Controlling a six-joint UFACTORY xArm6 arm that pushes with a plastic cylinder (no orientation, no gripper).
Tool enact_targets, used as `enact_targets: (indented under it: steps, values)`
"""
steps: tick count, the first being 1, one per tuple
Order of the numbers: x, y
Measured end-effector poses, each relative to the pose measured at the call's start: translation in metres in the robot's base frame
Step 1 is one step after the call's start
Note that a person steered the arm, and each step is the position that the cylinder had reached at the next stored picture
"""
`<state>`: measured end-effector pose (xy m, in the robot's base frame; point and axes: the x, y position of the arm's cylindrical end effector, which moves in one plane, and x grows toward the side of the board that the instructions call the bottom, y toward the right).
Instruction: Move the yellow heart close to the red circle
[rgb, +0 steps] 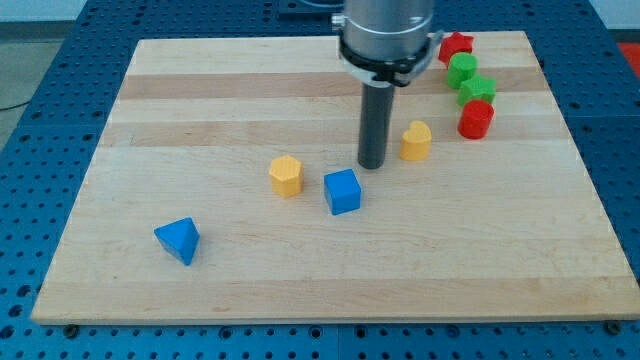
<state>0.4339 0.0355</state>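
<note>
The yellow heart (416, 141) lies on the wooden board (200, 110), right of centre. The red circle (476, 119) lies a short way to its right and slightly nearer the view's top, with a small gap between them. My tip (373, 165) rests on the board just left of the yellow heart, close to it but not clearly touching. The tip is above and to the right of the blue cube (342, 191).
A yellow pentagon-like block (286, 176) lies left of the blue cube. A blue triangle (179, 240) lies at the lower left. A red star (456, 46), a green circle (462, 69) and a green star (477, 90) form a column above the red circle.
</note>
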Motion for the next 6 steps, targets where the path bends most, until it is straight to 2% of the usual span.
enact_targets:
  steps: [2,6]
  values:
    - [-0.019,0.029]
    - [-0.019,0.098]
